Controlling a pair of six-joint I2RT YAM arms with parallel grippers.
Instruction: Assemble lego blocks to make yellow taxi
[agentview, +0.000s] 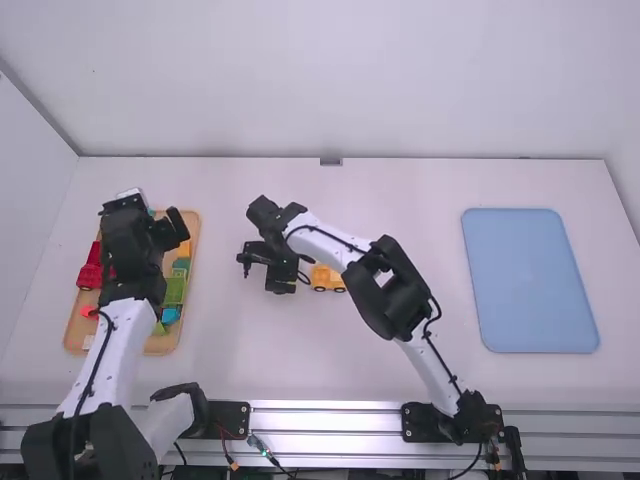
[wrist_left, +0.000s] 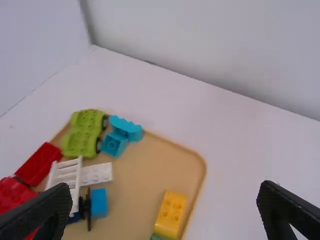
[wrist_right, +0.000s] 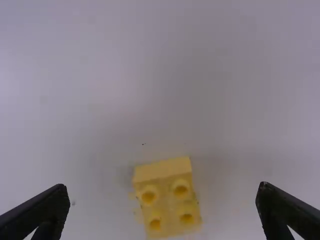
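In the high view my left gripper (agentview: 137, 243) is over the tray at the left, and my right gripper (agentview: 272, 268) is low over the middle of the table, beside a yellow wheeled piece (agentview: 328, 278). The left wrist view has my left gripper (wrist_left: 165, 191) open above the tray, where a yellow brick (wrist_left: 171, 214) lies near the rim. Seen from the right wrist, a yellow brick (wrist_right: 170, 200) with several studs rests on the table between the spread fingers of my open right gripper (wrist_right: 163, 191), untouched by them.
The wooden tray (wrist_left: 145, 170) also holds green pieces (wrist_left: 85, 134), light-blue pieces (wrist_left: 120, 136), red pieces (wrist_left: 37, 165) and a white rack-like piece (wrist_left: 66, 175). A blue flat tray (agentview: 530, 280) lies at the table's right side.
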